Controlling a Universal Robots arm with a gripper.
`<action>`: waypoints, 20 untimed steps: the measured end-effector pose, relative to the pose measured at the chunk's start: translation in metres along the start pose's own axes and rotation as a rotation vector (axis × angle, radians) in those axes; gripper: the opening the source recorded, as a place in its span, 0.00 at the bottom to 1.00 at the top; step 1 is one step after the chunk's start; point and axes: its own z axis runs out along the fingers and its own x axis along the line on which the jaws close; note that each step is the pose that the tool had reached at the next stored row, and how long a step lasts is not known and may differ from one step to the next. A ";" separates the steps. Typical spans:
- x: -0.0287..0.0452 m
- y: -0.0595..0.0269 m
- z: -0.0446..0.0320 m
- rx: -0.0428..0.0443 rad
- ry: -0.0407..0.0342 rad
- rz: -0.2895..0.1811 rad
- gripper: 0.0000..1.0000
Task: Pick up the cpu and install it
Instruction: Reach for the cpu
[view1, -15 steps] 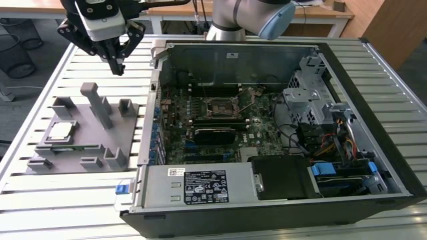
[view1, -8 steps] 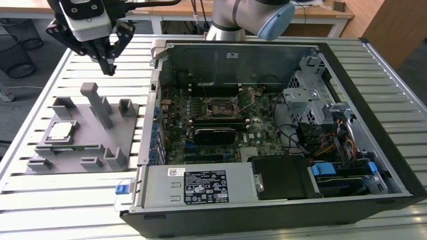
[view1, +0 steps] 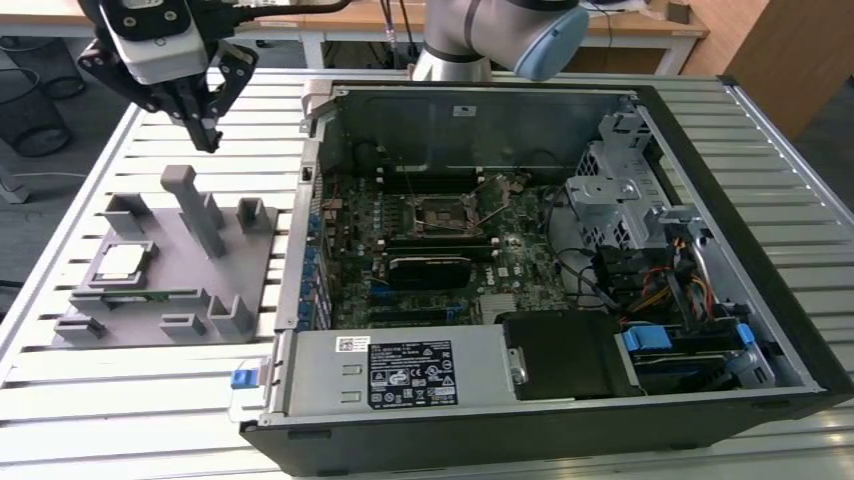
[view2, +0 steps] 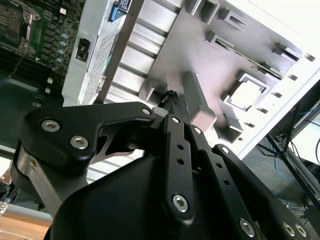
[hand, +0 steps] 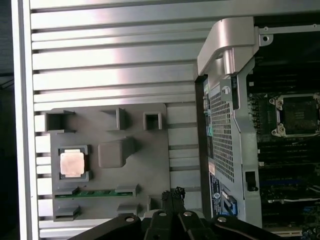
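Pincer closed tip-to-tip, empty, hanging high over worktop. cpu sits in a grey fixture pocket, at 7 o'clock from pincer in exterior view, well apart. Good pick likely needs jaws opened, centred square over cpu, gripping its edges, no tilt.

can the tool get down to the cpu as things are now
Probably yes: the cpu lies uncovered in the grey holder, the tall post stands beside it, and the tool hangs free above the table.
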 end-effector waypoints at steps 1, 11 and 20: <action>0.0014 -0.0001 0.0001 0.0000 0.0001 0.000 0.11; 0.0149 -0.0012 0.0019 0.0002 0.0026 0.000 0.11; 0.0288 -0.0023 0.0036 0.0005 0.0062 0.000 0.11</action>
